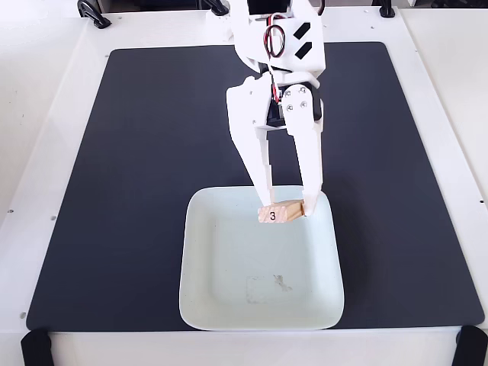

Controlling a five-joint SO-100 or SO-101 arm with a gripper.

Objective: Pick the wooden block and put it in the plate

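My white gripper (288, 203) reaches down from the top of the fixed view and is shut on the wooden block (280, 213), a small tan bar whose end shows a "3". The block hangs between the two fingers over the far part of the plate (229, 305), a large pale mint-white square plate with rounded corners and a faint scuff mark inside. Whether the block touches the plate's surface I cannot tell.
The plate sits near the front edge of a black mat (137, 168) on a white table (450, 99). Black clamps (34, 347) hold the table's front corners. Bare mat lies left, right and behind the plate.
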